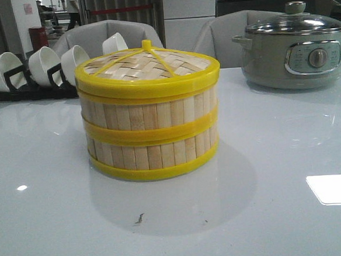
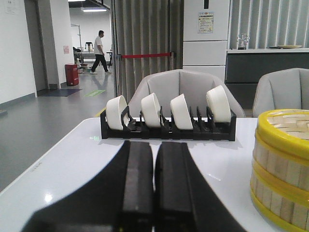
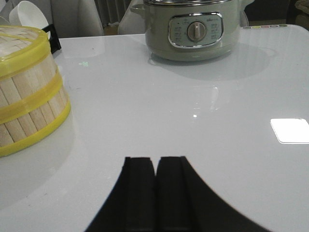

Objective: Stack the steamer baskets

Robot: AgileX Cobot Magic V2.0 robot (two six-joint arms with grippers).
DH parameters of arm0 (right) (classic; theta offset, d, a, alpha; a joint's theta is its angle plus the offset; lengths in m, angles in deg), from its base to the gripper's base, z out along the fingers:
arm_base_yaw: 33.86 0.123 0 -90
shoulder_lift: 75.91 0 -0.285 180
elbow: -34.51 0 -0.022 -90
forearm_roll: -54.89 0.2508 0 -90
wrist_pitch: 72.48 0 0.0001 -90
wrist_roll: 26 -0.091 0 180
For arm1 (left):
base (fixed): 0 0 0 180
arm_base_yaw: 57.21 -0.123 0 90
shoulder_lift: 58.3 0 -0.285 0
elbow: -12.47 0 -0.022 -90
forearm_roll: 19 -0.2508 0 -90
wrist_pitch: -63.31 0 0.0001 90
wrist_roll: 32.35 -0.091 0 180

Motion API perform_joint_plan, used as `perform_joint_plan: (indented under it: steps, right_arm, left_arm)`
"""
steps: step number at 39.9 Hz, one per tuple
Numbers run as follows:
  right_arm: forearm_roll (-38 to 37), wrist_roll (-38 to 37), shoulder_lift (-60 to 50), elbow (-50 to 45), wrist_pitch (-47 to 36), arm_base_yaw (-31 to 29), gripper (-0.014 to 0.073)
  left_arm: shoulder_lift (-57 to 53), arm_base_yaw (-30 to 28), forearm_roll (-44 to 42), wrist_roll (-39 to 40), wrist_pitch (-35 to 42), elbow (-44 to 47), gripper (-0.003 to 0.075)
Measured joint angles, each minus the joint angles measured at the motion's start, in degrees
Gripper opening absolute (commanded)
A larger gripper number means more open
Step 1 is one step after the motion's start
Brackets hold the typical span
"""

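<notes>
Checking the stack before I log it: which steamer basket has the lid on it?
The upper steamer basket: the woven lid sits directly on its rim, while the lower steamer basket rests on the table, carrying the upper one.

Grey chairs (image 1: 102, 33) stand behind the glossy white table (image 1: 289, 155).

Showroom-like lab hall | glossy white table (image 1: 289, 155) | grey padded chairs (image 2: 186, 89) | red barrier tape (image 2: 146, 55) | polished corridor floor (image 2: 43, 116)
</notes>
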Motion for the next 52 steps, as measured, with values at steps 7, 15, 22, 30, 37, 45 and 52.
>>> perform_joint_plan:
  steps: [7,15,22,30,37,45,52]
  right_arm:
    - [-0.60,0.00,0.00,0.00,-1.19,0.51,0.0054]
    - [-2.28,0.00,0.00,0.00,-4.76,0.50,0.0054]
    - [-2.58,0.00,0.00,0.00,-4.76,0.50,0.0054]
    - [-2.58,0.00,0.00,0.00,-1.36,0.50,0.0054]
    - [-2.58,0.00,0.00,0.00,5.82,0.50,0.0054]
    - [-2.58,0.00,0.00,0.10,7.84,0.50,0.0054]
    - [-2.84,0.00,0.00,0.19,7.97,0.50,0.0054]
  left_arm:
    - [0.00,0.00,0.00,0.00,0.00,0.00,0.0089]
    - [0.00,0.00,0.00,0.00,0.00,0.00,0.0089]
    - [0.00,0.00,0.00,0.00,0.00,0.00,0.0089]
    - [0.00,0.00,0.00,0.00,0.00,0.00,0.0089]
    - [0.00,0.00,0.00,0.00,0.00,0.00,0.0089]
    - [0.00,0.00,0.00,-0.11,0.00,0.00,0.0089]
    - [0.00,0.00,0.00,-0.04,0.00,0.00,0.0089]
